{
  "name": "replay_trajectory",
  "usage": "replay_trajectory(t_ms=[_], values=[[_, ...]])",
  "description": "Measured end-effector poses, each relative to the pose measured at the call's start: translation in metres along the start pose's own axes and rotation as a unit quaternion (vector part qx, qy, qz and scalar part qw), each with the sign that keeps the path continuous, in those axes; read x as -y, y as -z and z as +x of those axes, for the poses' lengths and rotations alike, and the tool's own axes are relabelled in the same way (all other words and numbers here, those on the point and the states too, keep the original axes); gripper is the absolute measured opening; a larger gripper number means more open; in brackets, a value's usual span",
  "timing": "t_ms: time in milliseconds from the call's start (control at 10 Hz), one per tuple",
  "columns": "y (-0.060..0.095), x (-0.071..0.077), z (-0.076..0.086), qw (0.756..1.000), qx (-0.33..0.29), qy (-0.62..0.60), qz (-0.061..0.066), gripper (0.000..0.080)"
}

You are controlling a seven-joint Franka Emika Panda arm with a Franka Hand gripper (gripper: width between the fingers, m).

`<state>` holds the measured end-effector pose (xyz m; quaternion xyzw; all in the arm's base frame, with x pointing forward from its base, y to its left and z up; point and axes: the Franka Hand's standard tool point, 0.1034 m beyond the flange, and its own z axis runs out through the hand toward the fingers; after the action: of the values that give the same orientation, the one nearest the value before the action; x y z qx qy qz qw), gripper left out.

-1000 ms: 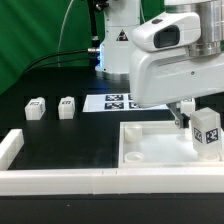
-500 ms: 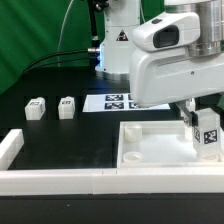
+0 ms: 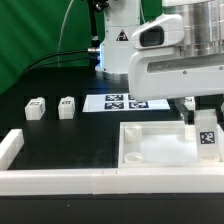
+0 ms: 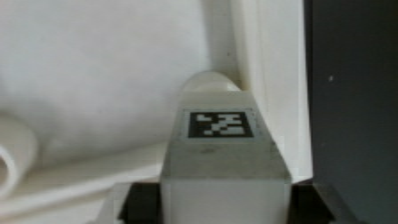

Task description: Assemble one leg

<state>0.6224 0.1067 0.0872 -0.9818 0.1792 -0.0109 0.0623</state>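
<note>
My gripper (image 3: pixel 203 118) is shut on a white leg (image 3: pixel 207 132) with a black-and-white tag, holding it upright over the far right side of the large white tray-like part (image 3: pixel 150 150). In the wrist view the leg (image 4: pixel 217 150) sits between my black fingers (image 4: pixel 141 200), its tip close to the tray's right wall (image 4: pixel 267 60). Two more white legs lie on the black table at the exterior view's left, one (image 3: pixel 35 107) beside the other (image 3: pixel 67 106).
The marker board (image 3: pixel 125 101) lies behind the tray near the robot base. A white L-shaped rail (image 3: pixel 60 180) runs along the table's front edge. A round corner socket (image 3: pixel 132 157) shows in the tray's near left corner.
My gripper has closed on the leg. The two loose legs have not moved.
</note>
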Motion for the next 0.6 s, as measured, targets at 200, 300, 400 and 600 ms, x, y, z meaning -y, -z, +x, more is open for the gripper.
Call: replay_trajectory(t_ms=[200,300,400,600], values=[[-0.0006,0.0041,-0.0044,0.990,0.000,-0.142,-0.001,0.0294],[-0.0007,0.0043,-0.0044,0.981,-0.001,-0.192,0.000,0.0294],[-0.0009,0.0050,-0.0047,0.971,0.000,-0.239,0.001,0.0294],[-0.0011,0.0067,-0.0053,0.931,0.002,-0.364,0.005,0.0294]])
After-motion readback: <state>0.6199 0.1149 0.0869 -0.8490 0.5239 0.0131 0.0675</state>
